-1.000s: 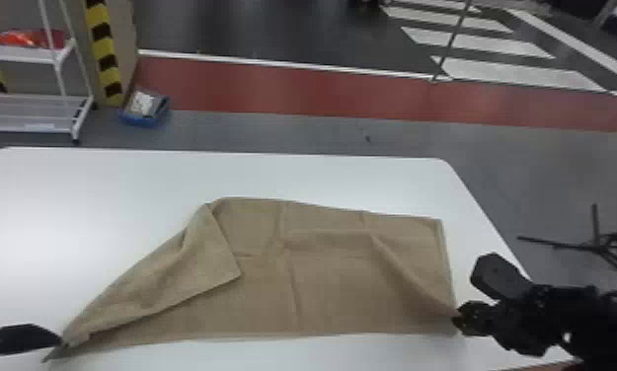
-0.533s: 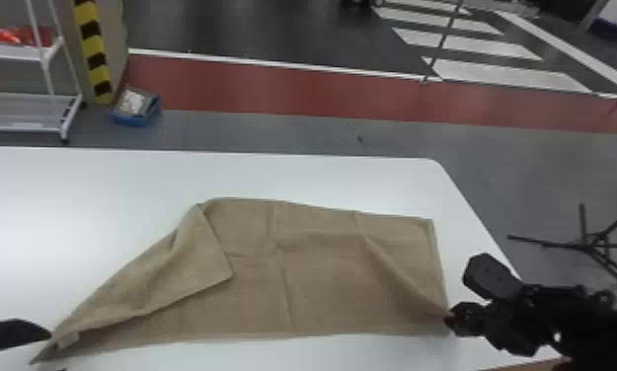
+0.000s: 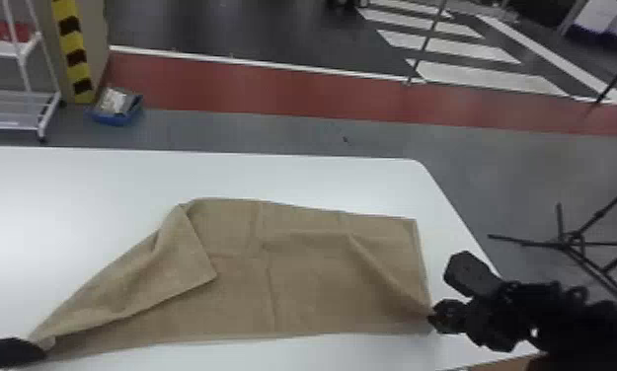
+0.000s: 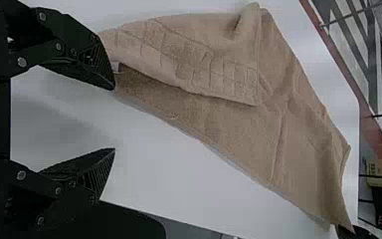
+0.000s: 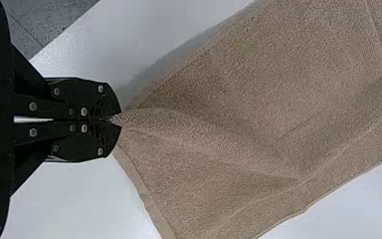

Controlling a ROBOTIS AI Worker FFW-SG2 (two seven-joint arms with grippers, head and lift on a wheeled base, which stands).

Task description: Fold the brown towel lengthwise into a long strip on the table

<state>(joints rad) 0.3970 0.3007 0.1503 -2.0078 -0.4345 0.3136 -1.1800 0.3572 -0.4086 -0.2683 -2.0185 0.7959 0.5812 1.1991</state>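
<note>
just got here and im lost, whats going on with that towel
The robot is partway through folding the towel on the table. Its right end effector is shut on one corner, pinching up a ridge. The left end effector is open beside the opposite end, where a flap lies folded over. It isn't a neat strip yet.
</note>
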